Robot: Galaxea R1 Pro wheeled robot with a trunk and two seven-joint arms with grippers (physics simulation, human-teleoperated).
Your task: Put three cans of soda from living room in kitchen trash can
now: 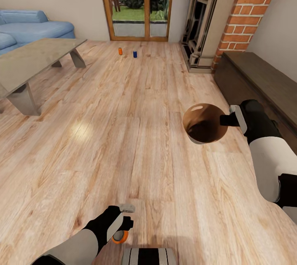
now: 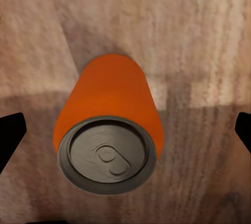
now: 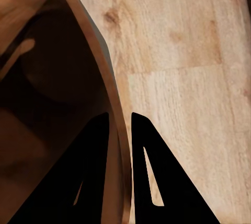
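1. Three cans are in play; starting at my left, my left gripper [image 1: 123,223] hangs directly over an orange can [image 1: 120,237] standing upright on the wood floor [image 1: 123,133], close in front of my base.
2. From the left wrist camera, I look straight down on that can's [image 2: 107,140] dark grey top, its long axis pointing up at the gripper. The dark fingertips [image 2: 10,135] sit wide apart on either side, released and touching nothing.
3. Bare floor surrounds this can, so I judge a straight descent has open room.
4. Farther ahead, near the glass doors, a second orange can [image 1: 120,51] and a blue can [image 1: 135,54] stand just beside each other.
5. On my right, my right gripper [image 1: 226,120] is clenched on the rim of the trash can [image 1: 205,123], held off the floor, mouth up. The right wrist camera shows one finger [image 3: 78,177] inside the wall [image 3: 112,98] and one outside.
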